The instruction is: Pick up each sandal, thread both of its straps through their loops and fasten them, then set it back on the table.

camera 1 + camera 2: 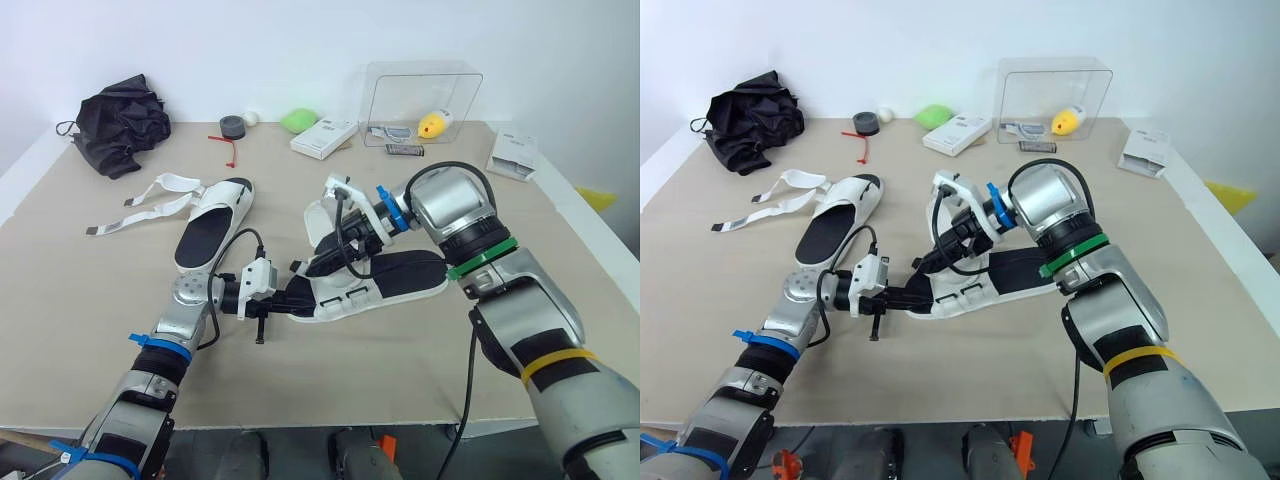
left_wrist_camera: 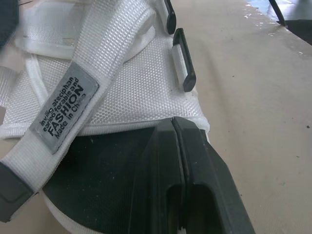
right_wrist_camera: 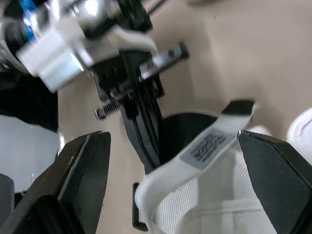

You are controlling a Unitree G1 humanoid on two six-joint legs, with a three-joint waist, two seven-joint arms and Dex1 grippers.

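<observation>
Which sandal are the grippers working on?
The right-hand sandal, with the left gripper and right gripper at it; the other sandal lies apart, straps sprawled.

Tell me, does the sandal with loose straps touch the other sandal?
Apart. In the left eye view, a strip of bare table lies between the sandal with loose straps and the other sandal.

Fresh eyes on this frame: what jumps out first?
Both grippers meet on the sandal at mid-table. The right gripper is open on either side of its labelled white strap, and the left gripper is shut at the toe end. To the robot's left lies the second sandal, its straps loose and splayed on the table.
</observation>
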